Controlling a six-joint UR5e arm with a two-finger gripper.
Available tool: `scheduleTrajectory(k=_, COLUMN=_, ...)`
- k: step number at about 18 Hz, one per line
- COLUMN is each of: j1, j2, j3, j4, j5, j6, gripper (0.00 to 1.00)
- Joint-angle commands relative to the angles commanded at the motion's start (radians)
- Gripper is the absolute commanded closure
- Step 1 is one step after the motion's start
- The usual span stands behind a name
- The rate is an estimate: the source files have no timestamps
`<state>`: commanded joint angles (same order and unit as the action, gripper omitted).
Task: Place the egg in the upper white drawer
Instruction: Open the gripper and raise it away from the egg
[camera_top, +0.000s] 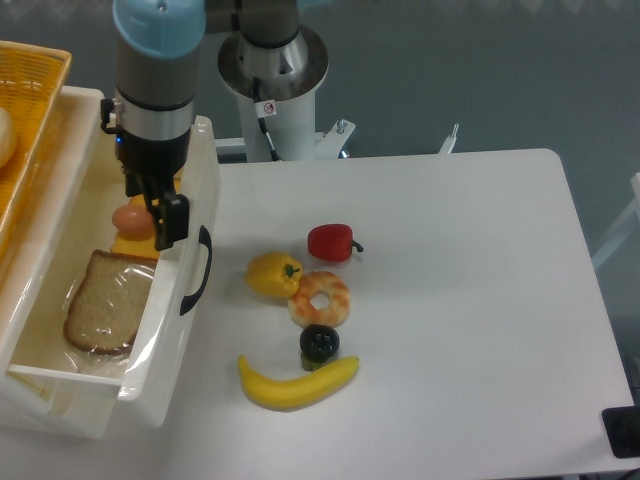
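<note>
**Egg lies in the drawer, gripper just beside it**

The egg (131, 217) rests inside the upper white drawer (178, 330), near its right wall, on a yellow-orange slice (132, 245) beyond the bread slice (104, 313). The gripper (160, 212) hangs just to the egg's right, over that wall; its fingers are not around the egg, but how far apart they stand I cannot tell.

By my judgement the placing looks done, so the risks lie in leaving. A finger could catch the drawer's wall or black handle (199, 270) and drag the drawer. A sideways brush could roll the smooth egg off the slice.

Counted: one egg, one bread slice and one yellow-orange slice in the drawer. Right of the drawer, on the table (460, 300): one red pepper (331, 242), one yellow pepper (272, 274), one donut (320, 298), one dark berry (319, 343), one banana (296, 381).
</note>
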<state>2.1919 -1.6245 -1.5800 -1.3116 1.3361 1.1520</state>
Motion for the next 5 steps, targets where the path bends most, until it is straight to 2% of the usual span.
scheduleTrajectory(k=5, j1=0.025, j2=0.009, j3=0.008, j4=0.002, j5=0.006, j6=0.002, gripper=0.0)
